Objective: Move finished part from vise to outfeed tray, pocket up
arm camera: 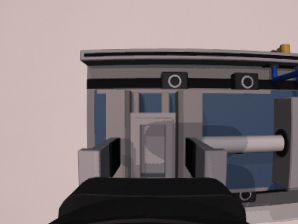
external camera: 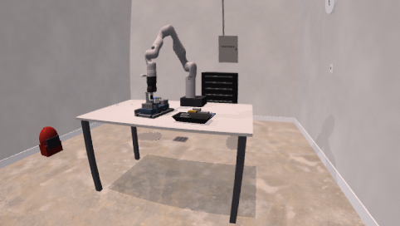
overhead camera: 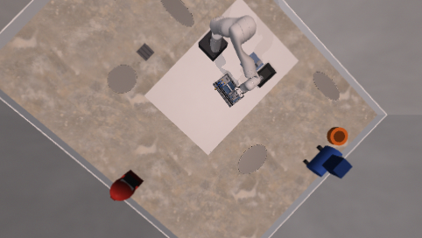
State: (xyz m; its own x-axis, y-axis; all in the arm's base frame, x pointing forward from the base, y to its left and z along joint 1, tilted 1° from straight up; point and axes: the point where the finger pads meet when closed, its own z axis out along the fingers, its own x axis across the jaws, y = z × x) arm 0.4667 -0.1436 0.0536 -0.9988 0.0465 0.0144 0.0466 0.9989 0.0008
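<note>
On the white tabletop, the vise grips the finished part, a small grey block standing between its jaws. The hand hangs straight above, spread wide and grasping nothing, one finger on each side of the part. Just beside the vise lies the dark outfeed tray, holding a few small items, one yellow, too small to identify.

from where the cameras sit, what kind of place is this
Probably a small machine workshop cell: a white table carries a blue-and-grey vise and a black outfeed tray, a grey electrical box hangs on the wall, and a red welding helmet sits on the concrete floor.
</note>
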